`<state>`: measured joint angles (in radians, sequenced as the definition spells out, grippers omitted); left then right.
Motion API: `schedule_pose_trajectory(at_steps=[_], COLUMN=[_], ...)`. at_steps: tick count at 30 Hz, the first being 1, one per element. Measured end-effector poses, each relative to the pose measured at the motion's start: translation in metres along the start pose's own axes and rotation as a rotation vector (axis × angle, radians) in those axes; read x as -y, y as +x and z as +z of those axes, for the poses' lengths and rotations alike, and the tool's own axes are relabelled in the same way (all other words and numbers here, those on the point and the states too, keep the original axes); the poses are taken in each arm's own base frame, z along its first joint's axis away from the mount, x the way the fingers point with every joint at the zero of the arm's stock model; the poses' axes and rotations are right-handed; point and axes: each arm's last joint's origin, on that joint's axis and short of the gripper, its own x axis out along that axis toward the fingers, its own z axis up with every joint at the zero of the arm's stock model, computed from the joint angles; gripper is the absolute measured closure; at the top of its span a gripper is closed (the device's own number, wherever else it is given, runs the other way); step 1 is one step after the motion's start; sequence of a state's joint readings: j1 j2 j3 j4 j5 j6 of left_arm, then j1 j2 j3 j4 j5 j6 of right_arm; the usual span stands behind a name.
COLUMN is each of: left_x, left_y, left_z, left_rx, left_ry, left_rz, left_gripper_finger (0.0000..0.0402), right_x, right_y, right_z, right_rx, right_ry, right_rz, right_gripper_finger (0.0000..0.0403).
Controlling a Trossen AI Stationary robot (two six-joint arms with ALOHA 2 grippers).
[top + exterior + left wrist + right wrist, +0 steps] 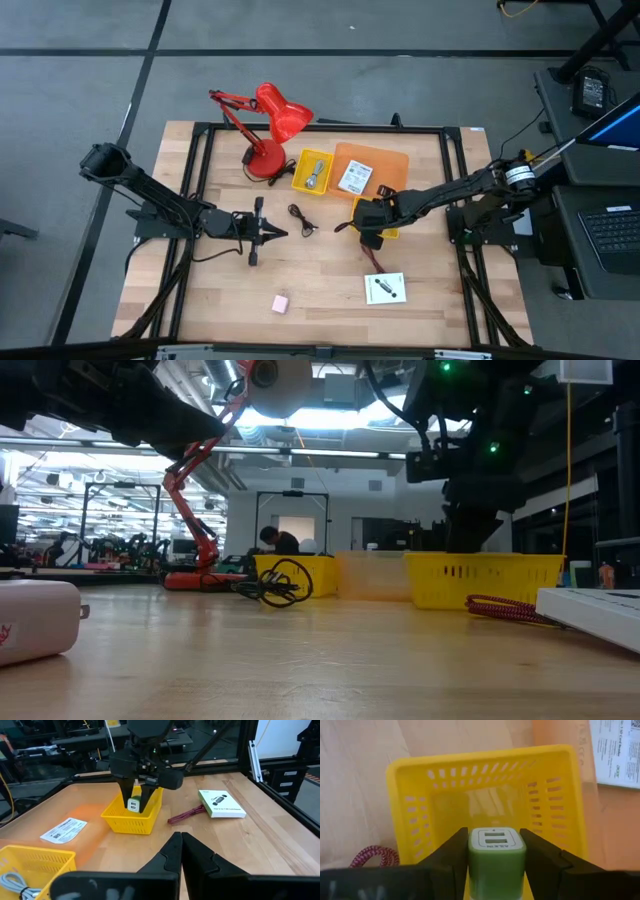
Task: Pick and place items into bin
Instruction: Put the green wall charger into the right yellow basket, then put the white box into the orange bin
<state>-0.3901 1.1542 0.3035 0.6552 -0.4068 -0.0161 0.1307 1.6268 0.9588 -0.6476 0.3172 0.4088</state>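
Two dark, near-black arms, jointed segments. Left tool: slim black fingers tapering to points. Right tool: blocky black fingers, matte. Right arm: silver ring at joint, right of frame; green indicator lights glowing.

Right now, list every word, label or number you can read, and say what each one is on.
"Card Reader": on the white card beyond the yellow basket; its other print is too small to read.
Green charger, held in the right gripper: a small word under the ports, too faint to read.
White box beside the maroon cord: black marks only, no readable text.
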Motion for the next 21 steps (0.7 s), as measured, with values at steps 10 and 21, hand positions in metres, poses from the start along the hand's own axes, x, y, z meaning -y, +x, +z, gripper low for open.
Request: schedule_pose_trajectory(at_steps=[10, 21], left_x=[0.0, 0.0], left_y=[0.0, 0.0], left_z=[0.0, 0.0], left_rx=[0.0, 0.001], left_ry=[-0.008, -0.007], left_rz=[0.0, 0.0], left_gripper_finger=[0.0398, 0.0398], right_x=[0.0, 0.001], right_y=[0.0, -0.026], right_z=[0.0, 0.016], right_rx=[0.002, 0.073], right_ry=[0.001, -0.055], right_rz=[-0.003, 0.025], right_gripper_finger=[0.0222, 0.0283])
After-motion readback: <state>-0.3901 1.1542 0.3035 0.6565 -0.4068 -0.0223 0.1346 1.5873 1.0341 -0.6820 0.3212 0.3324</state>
